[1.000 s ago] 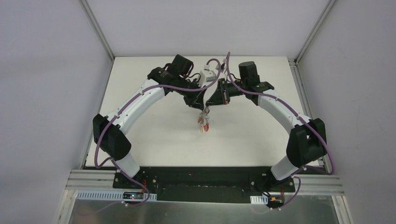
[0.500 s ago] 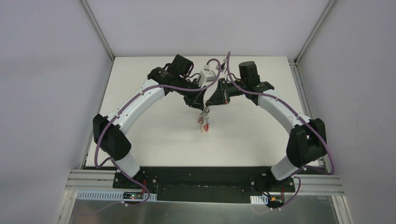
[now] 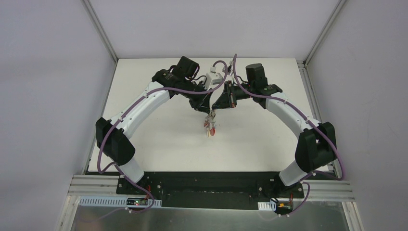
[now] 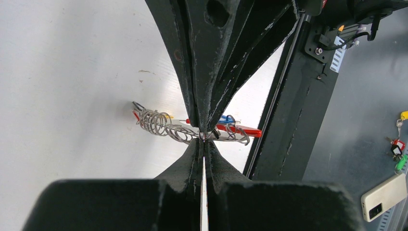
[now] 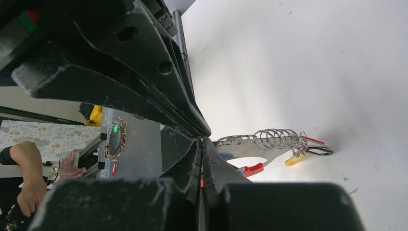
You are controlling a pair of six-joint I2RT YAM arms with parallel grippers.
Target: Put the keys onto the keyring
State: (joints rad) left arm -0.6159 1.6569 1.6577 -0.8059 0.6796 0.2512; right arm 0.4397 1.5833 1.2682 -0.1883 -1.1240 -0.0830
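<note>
The keyring (image 3: 210, 126) hangs above the table between both grippers. In the left wrist view it is a grey clip strung with several wire rings (image 4: 159, 123), with a red section (image 4: 243, 130) and a blue key head (image 4: 225, 118). My left gripper (image 4: 204, 140) is shut on a thin silver key blade (image 4: 203, 192), its tip at the keyring. My right gripper (image 5: 201, 140) is shut, with the red section showing between its pads (image 5: 202, 181). The right wrist view shows the grey clip (image 5: 243, 149), a yellow key (image 5: 293, 159) and a black key (image 5: 320, 150) dangling.
The white table (image 3: 159, 139) lies under the keyring, its dark front rail (image 4: 284, 120) close by. Off the table lie a phone (image 4: 385, 195) and several spare keys (image 4: 397, 149). A person's arm (image 5: 26, 173) shows at the left, beyond the table.
</note>
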